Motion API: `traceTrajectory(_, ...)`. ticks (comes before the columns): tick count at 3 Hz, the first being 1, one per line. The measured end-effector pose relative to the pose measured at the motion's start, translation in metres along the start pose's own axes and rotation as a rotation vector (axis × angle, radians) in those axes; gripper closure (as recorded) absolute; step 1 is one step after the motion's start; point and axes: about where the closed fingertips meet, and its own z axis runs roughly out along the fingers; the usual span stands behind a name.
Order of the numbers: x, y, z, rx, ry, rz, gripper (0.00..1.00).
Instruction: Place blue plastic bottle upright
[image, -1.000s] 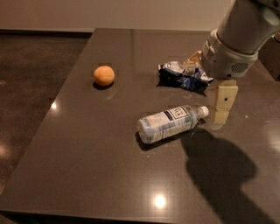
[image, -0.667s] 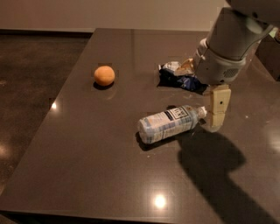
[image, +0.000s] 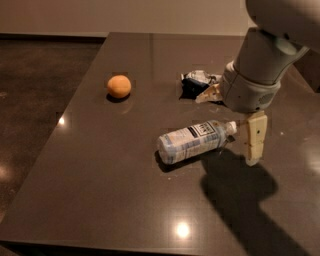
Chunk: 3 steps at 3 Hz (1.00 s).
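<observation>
Three things lie on the dark table (image: 115, 185): an orange (image: 119, 86) at the left, a crumpled blue-and-white snack bag (image: 196, 81) further back, and the blue plastic bottle (image: 192, 141) near the middle. The bottle lies on its side, with its base towards the front left and its white cap (image: 231, 127) towards the right. It therefore has yet to be stood up, and we judge the task to be at its approach stage.

The gripper (image: 255, 145) hangs pointing down, just beside the cap end and on its right. It looks close to the table, though we cannot see that it touches either the bottle or the surface. It is spread wide. It carries nothing that we can see. We take the position to be deliberate, since coming in at the neck end would let the arm take or lever the bottle about its base, which is the end it must stand on.

Against the picture of a second ago, the bottle, orange and bag lie where they did. The arm is what differs: its wrist housing (image: 247, 92) sits lower and nearer the bottle, covering more of the bag's right side, and the gripper reaches further down beside the cap.
</observation>
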Motion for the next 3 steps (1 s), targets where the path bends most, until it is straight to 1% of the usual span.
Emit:
traceTrajectory(1, -0.011, 0.01, 0.005, -0.018, -0.015, 0.0, 0.0)
traceTrajectory(2, -0.027, 0.011, 0.014, -0.026, -0.027, -0.011, 0.0)
traceTrajectory(3, -0.039, 0.007, 0.026, -0.033, -0.029, -0.019, 0.15)
